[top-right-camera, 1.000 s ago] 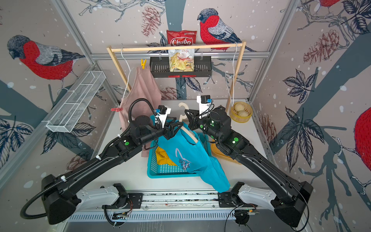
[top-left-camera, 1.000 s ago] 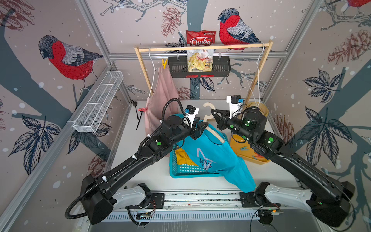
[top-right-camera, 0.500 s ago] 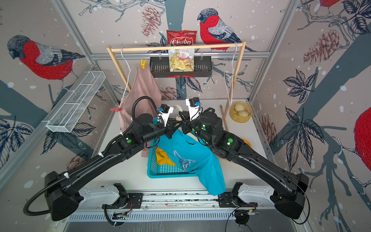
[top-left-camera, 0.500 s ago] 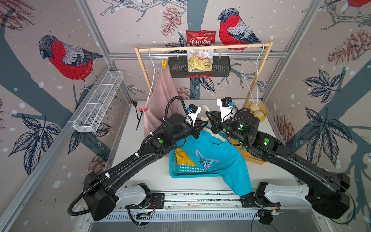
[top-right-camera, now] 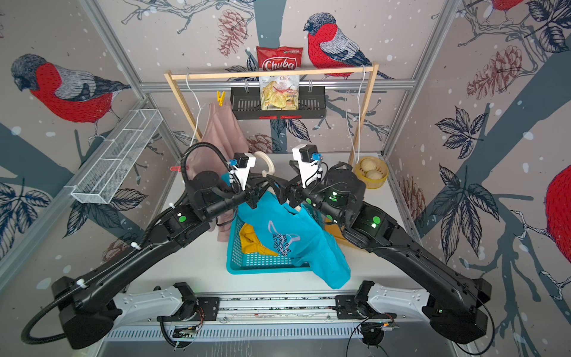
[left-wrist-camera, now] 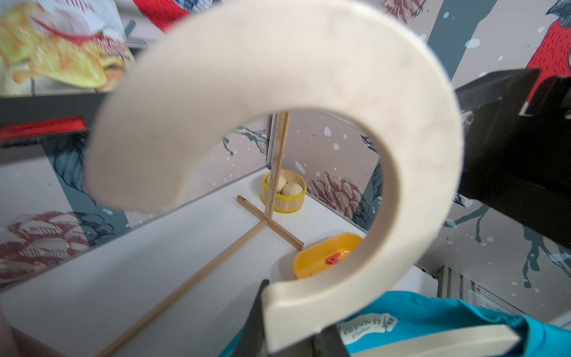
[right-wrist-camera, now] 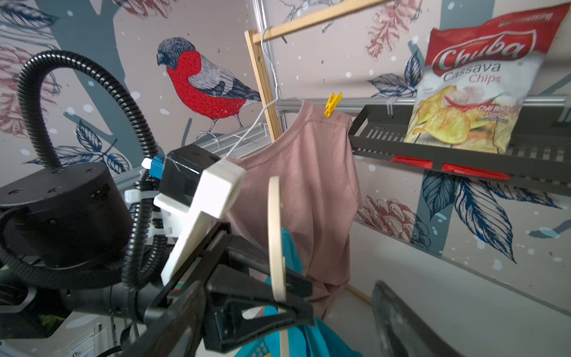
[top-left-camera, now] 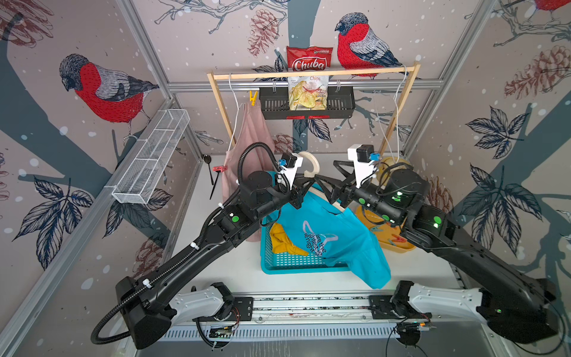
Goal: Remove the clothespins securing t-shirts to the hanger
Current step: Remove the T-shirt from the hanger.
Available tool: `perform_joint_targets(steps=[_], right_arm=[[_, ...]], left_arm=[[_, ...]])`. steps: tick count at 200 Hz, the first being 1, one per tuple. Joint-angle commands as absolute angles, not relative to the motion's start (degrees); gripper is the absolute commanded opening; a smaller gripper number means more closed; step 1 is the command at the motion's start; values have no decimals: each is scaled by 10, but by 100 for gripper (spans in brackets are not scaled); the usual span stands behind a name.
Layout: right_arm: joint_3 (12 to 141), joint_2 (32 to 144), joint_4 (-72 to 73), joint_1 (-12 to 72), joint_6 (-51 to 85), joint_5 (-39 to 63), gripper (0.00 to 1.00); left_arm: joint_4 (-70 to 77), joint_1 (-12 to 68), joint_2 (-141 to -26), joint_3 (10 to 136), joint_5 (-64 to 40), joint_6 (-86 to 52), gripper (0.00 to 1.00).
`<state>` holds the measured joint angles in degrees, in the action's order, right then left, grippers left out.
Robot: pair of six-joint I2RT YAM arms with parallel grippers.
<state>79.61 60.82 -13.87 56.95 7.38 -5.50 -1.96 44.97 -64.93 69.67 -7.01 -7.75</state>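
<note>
Right wrist view: left gripper [right-wrist-camera: 279, 293] clamped on hanger [right-wrist-camera: 275, 235] neck; yellow pin [right-wrist-camera: 333, 104] on pink shirt [right-wrist-camera: 309, 185], beyond fingers. Both top views: right gripper [top-left-camera: 330, 179] spread wide beside hanger; teal shirt [top-left-camera: 340, 235] below fingers. Left wrist view, not right: red pin [left-wrist-camera: 333, 259] in tray [left-wrist-camera: 312, 265].

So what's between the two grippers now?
Just the neck of the wooden hanger, teal t-shirt draped below; left gripper shut on it, right gripper open alongside. Both top views show it.

The right arm [top-left-camera: 432, 222] hides much of the yellow tray [top-left-camera: 386, 245]; the hanger [left-wrist-camera: 309, 61] partly covers the blurred chips bag [left-wrist-camera: 52, 55].
</note>
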Motion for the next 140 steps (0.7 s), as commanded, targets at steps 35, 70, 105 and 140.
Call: perform_joint_targets(steps=[35,70,105,140], right_arm=[[846,565,-251,570,65,29,92],[835,541,-279,570,43,26,94],[819,548,-305,570,17,22,95],[805,574,-328,570,-4,-13,96]], left_arm=[[-75,448,-576,768,86,-35,0],[-128,448,-550,799,176,-13,0],[-156,448,-538,814,221,3,0],[-162,448,-532,815,238,5,0]])
